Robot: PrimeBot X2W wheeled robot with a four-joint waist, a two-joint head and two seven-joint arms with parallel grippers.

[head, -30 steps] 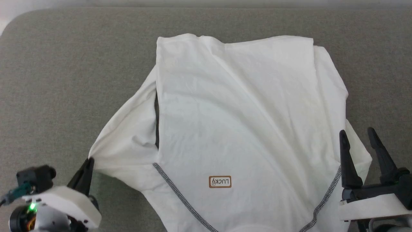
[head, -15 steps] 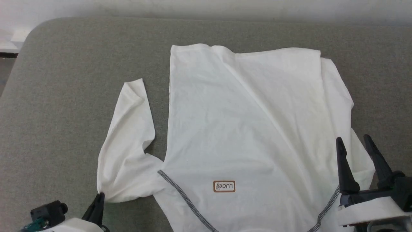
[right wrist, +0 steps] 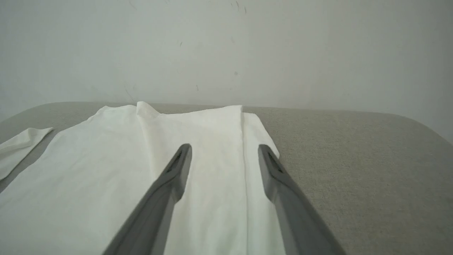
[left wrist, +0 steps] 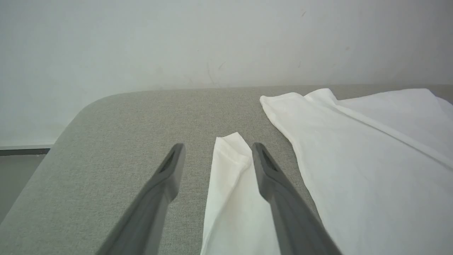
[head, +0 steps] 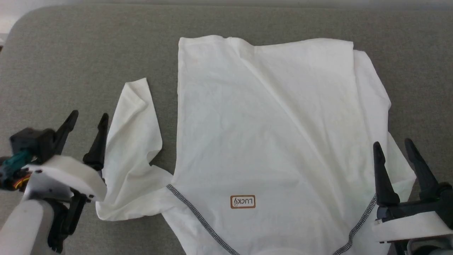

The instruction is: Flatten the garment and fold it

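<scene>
Head view: shows the garment point(head: 269, 134), thin white fabric, lying spread on a grey woven surface point(head: 70, 53) with rounded corners. Places its broad, faintly creased body between the two grippers, the far straight edge well beyond both sets of fingertips. Shows dark grey ladder-like stitching point(head: 201, 219) running diagonally along the shoulder seams, and a small brown-bordered rectangular label point(head: 242, 201) between those seams. Finds the left gripper point(head: 89, 115) with jaws wide apart and nothing between them clamped, its inner dark finger over the outer edge of the loose, rumpled sleeve point(head: 132, 141). Finds the right gripper point(head: 392, 142) with jaws likewise apart and empty, above the garment's folded-in side.

Left wrist view: puts the sleeve's hemmed cuff point(left wrist: 230, 148) just ahead, between the tapered matte fingers, with the body lying beyond the inner finger.

Right wrist view: shows smooth cloth with one long straight crease between the open jaws, bare grey weave outside the outer finger, and a plain pale wall point(right wrist: 226, 46) behind.
</scene>
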